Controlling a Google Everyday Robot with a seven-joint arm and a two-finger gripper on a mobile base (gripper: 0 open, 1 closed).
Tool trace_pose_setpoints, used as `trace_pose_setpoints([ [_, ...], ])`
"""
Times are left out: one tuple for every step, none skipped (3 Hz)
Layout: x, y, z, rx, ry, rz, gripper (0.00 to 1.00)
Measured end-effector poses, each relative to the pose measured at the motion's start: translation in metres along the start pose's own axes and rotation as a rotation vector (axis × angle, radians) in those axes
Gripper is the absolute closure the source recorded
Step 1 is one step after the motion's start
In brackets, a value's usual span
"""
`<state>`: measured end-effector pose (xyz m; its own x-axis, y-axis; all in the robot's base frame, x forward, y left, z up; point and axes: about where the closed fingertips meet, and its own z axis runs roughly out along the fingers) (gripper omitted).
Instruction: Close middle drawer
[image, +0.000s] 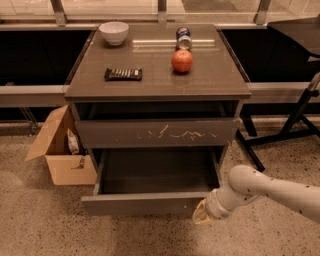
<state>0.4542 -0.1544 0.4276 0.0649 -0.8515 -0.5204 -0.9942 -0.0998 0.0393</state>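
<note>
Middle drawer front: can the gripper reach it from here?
Likely yes. The gripper is low at the right end of the front of the pulled-out middle drawer, and nothing stands between them.

One camera looks down from in front of the bench (160, 86), facing its front from fairly near. The bench top, the open middle drawer (145, 204) and the floor (45, 225) all fit in. The gripper (202, 214) sits low right, by that drawer's front.

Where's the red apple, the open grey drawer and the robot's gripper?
round red apple (182, 60): camera view, its middle.
pulled-out dark grey middle drawer (145, 204): camera view, flat front panel.
gripper (201, 215): camera view, pale tip beside drawer's front.
</note>
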Motion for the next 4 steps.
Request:
trace_pose_setpoints([
  [0.015,-0.02,-0.006,0.017,0.011,0.015,1.0],
  [0.028,-0.035,-0.006,0.031,0.012,0.029,0.81],
  [0.028,-0.036,-0.006,0.033,0.012,0.029,0.58],
  [0.028,-0.036,-0.006,0.033,0.012,0.029,0.28],
])
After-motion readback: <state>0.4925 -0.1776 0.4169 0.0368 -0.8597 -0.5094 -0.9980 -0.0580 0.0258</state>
